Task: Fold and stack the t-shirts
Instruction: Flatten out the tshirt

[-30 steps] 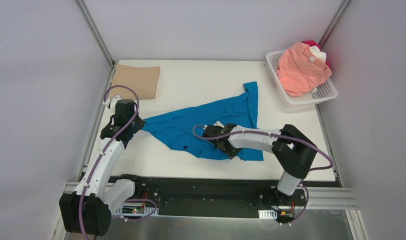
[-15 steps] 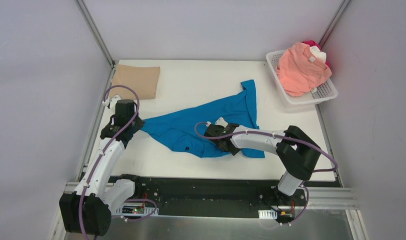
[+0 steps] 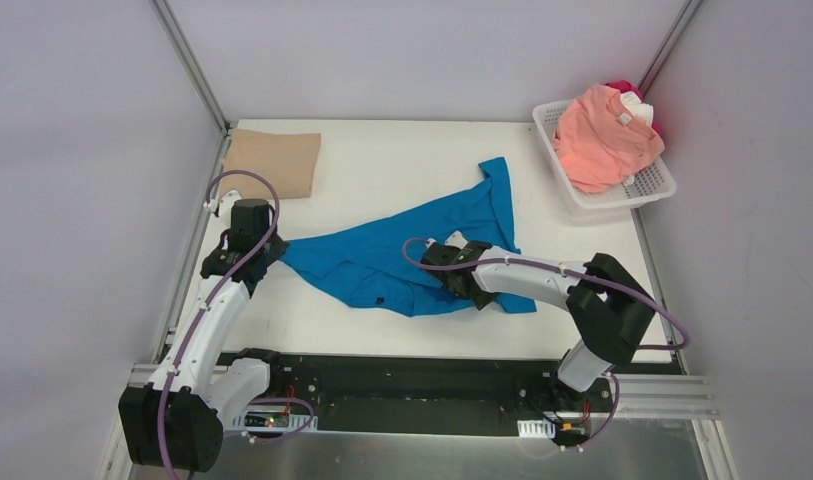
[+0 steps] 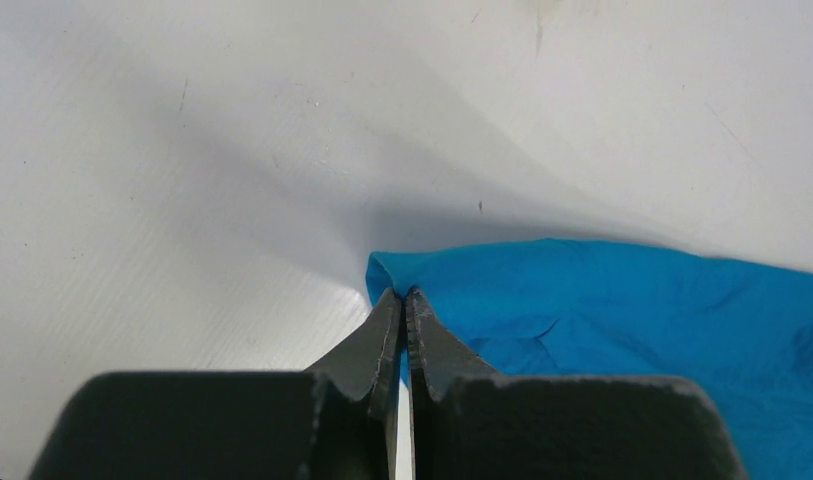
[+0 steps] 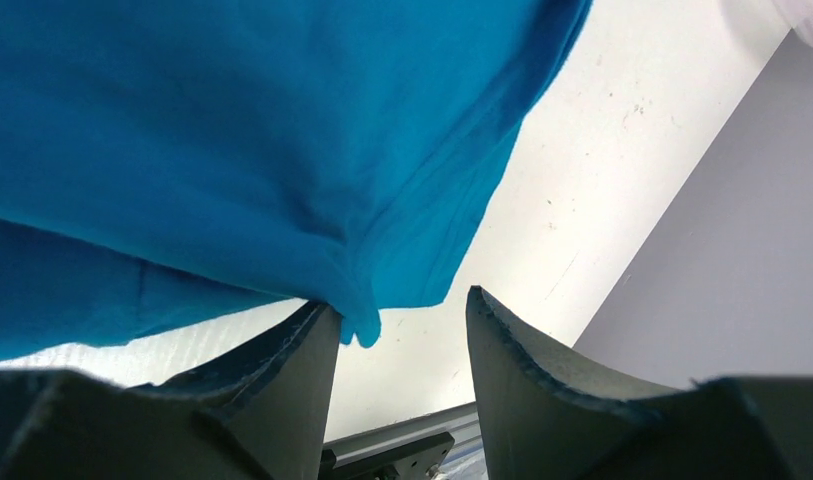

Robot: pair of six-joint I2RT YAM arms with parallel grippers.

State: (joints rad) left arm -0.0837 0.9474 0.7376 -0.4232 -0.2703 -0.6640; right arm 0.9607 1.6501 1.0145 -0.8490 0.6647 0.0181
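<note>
On the table (image 3: 382, 150) the blue t-shirt (image 3: 402, 255) is laid crumpled mid-surface, its left corner pinched in the fully closed left gripper (image 4: 402, 296), while the right gripper (image 5: 400, 303) is kept half open at the near-right hem, nothing clamped.

The blue t-shirt (image 3: 402, 262) is plain bright blue, with no pattern, on a white table (image 3: 382, 160). Up and left of it lies a plain tan t-shirt (image 3: 274, 162). Up and right of it, a white lattice basket (image 3: 637, 190) holds a salmon-pink t-shirt (image 3: 600, 135), a white t-shirt (image 3: 637, 108) and a red t-shirt (image 3: 622, 88). The left arm (image 3: 207, 325) and right arm (image 3: 522, 280) are white with black joints and purple cables.
</note>
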